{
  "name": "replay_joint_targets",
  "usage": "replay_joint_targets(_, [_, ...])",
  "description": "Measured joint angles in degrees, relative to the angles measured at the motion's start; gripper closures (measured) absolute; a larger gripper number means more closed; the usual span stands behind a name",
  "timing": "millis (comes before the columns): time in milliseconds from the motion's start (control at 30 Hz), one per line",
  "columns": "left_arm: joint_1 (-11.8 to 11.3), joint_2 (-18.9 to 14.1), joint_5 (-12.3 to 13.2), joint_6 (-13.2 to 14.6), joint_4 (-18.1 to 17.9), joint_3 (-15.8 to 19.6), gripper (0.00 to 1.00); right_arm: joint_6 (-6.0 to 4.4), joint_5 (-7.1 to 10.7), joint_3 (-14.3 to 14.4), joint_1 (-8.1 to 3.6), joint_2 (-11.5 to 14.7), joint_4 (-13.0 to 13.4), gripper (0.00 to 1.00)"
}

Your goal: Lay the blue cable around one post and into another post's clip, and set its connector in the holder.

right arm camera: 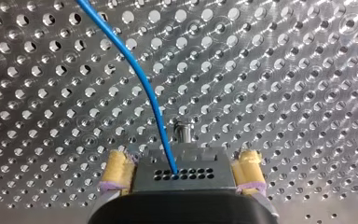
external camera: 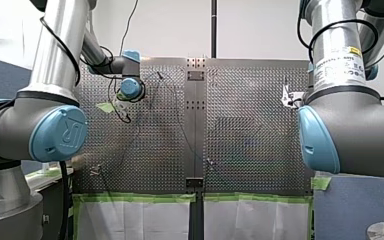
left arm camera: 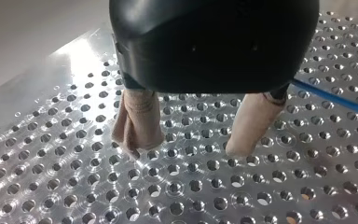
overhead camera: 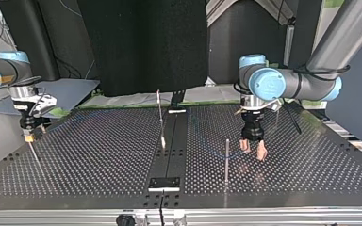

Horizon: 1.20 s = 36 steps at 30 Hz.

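Pinching the grey connector (right arm camera: 200, 161), my right gripper (right arm camera: 182, 168) bears a thin curving blue cable (right arm camera: 142, 82); my left gripper (left arm camera: 189, 147) gapes.

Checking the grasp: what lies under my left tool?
Only bare perforated metal table under the open left tool; the thin blue cable passes beside it. Its black housing hides whatever lies behind.

The perforated metal table (external camera: 250, 130) was split down its middle by a plain strip (external camera: 195, 107). In the front view, green tape (external camera: 135, 197) ran along its near edge, above white sheets (external camera: 130, 220). In the top view a big black panel (overhead camera: 141, 42) stood beyond the far edge.
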<state>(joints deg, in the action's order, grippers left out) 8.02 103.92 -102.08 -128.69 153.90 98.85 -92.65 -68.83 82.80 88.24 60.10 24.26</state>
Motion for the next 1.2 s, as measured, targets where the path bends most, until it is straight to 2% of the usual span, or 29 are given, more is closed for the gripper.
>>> replay_joint_targets(700, [0.1,0.0,0.1,-0.2,0.2,0.0,0.0,-0.4,-0.08,0.0,0.04,-0.1,0.5,0.0])
replay_joint_targets(1000, [0.0,-0.1,2.1,-4.1,0.4,0.0,0.0,-0.35,-0.09,0.0,0.04,-0.1,0.5,0.0])
replay_joint_targets(1200, [-0.1,-0.1,2.2,-7.4,0.5,0.0,0.0,-0.31,-0.04,0.0,0.04,-0.1,0.4,0.0])
